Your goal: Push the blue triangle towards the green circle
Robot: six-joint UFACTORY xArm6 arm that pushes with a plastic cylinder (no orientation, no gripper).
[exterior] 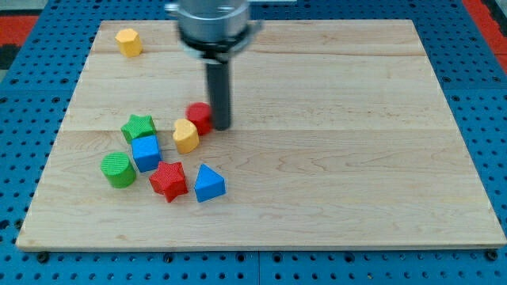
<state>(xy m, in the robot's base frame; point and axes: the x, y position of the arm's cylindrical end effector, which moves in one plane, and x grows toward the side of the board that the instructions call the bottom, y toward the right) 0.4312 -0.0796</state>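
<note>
Your rig has no fingers, just my tip (pixel 221 127) touching the red round block (pixel 199 117); blue triangle block (pixel 209 183) sits below it twd view's bottom, w/ green circle block (pixel 118 169) further left, red star block (pixel 169 180) between.

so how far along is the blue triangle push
Nothing looks done: the blue triangle sits at the view's right of the red star, which lies between it and the green circle. In hand: my tip rests beside the red block, well above the triangle. The whole push is left.
</note>
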